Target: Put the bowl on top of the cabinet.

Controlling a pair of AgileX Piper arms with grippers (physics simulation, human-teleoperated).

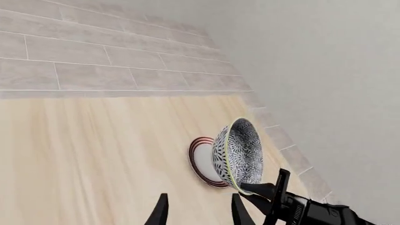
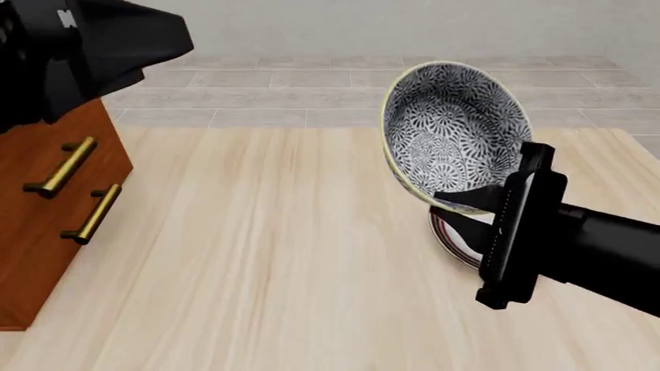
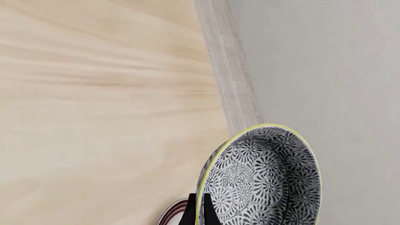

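**Bowl aloft, rim-pinched, right arm**

- Cabinet point(image 2: 46, 224): far off to my right gripper's left, top hidden.
- Bowl point(image 2: 454, 131): tilted, lifted above the ringed plate point(image 2: 454, 236). I judge it rigid, glazed, slippery, breakable; the rim is the only purchase.
- Right gripper point(image 3: 198, 213): clamped on bowl's rim.
- Left gripper point(image 1: 198, 211): fingers apart, empty.

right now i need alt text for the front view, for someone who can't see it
The right gripper holds a black-and-white patterned bowl by its rim, tilted on edge above a red-ringed white plate on a light wooden table. At the left edge stands a reddish-brown cabinet with brass bar handles, and the black left arm hangs above it.
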